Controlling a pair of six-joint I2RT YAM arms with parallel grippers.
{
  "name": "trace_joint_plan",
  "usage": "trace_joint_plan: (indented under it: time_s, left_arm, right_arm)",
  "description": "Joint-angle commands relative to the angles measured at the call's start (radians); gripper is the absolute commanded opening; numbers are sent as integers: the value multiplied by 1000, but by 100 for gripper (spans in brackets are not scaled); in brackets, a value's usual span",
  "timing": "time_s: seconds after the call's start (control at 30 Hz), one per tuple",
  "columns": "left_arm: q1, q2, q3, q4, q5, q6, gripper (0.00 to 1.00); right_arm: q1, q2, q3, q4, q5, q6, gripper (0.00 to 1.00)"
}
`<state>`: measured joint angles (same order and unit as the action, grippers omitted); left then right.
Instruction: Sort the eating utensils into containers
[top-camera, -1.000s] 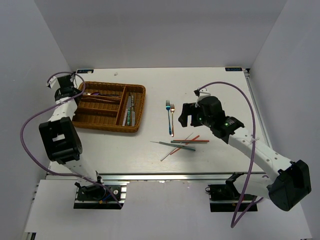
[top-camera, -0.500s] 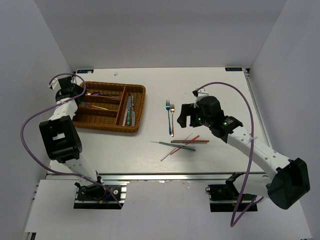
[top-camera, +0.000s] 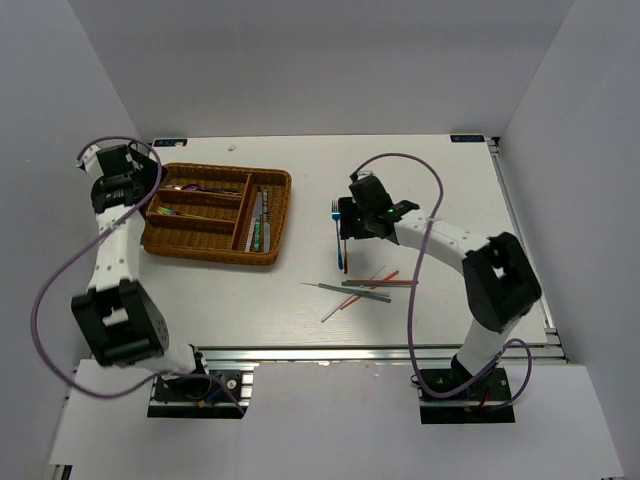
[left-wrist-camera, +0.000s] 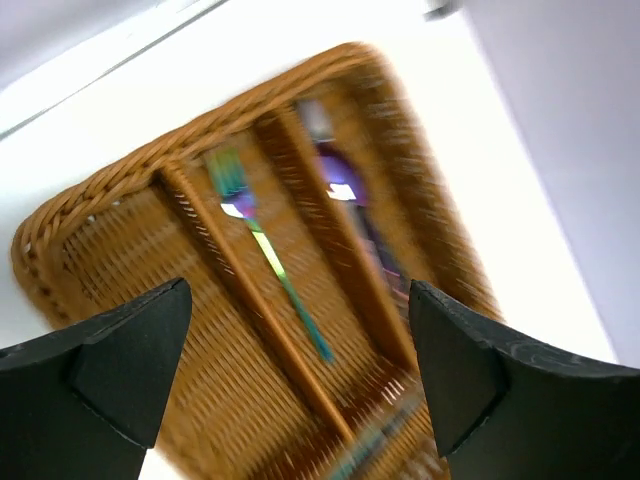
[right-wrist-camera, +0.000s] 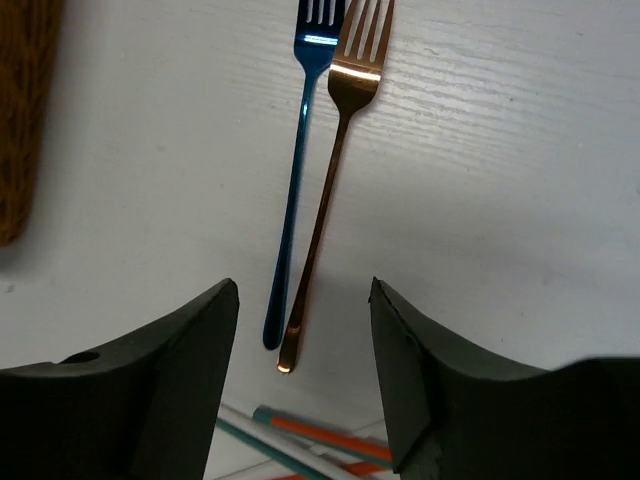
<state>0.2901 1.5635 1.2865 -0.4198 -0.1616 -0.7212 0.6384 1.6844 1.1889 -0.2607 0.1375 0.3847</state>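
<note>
Since the earlier frame both arms have shifted. The left arm has drawn up and back at the far left of the tabletop (top-camera: 420, 170), and the right arm has folded inward, carrying its hand leftward from beside the two forks to a spot over them.

On the left, we see the left hand (left-wrist-camera: 300, 288) spread wide with nothing between its fingers. It hangs above the left end of the wicker tray (top-camera: 283, 200), clear of the weave. Looking down past its fingers, we find a rainbow-tinted fork (left-wrist-camera: 268, 262) lying along one of the tray's sections. A purple spoon (left-wrist-camera: 343, 188) lies in the section next to it, across a divider. The picture is blurred, so finer detail escapes us. From above, the tray's long right-hand section holds a few slim utensils (top-camera: 258, 222) lying lengthwise.

Further right, well apart from the tray, the blue fork (right-wrist-camera: 293, 200) and the copper fork (right-wrist-camera: 330, 190) lie side by side on the bare tabletop. Their tines point to the far side and their handles almost meet at the near ends. The right hand (right-wrist-camera: 302, 300) is open above them. One finger stands left of the blue handle and the other right of the copper handle, so both handle ends fall in the gap. The fingers do not touch the tabletop.

Just near of the forks, the orange, grey and green chopsticks (top-camera: 365, 285) lie loosely crossed.
</note>
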Motion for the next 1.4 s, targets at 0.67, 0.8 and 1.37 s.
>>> trace_joint_plan:
  time_s: [0.67, 0.8, 1.37]
  left_arm:
    - [-163, -625, -484, 93, 301, 206, 98]
    - [-167, -628, -486, 98, 307, 206, 98]
    - [-265, -585, -496, 160, 370, 142, 98]
  right_arm:
    - [23, 414, 327, -60, 198, -17, 34]
    - [21, 416, 322, -58, 209, -10, 33]
    - [-19, 399, 261, -58, 234, 31, 0]
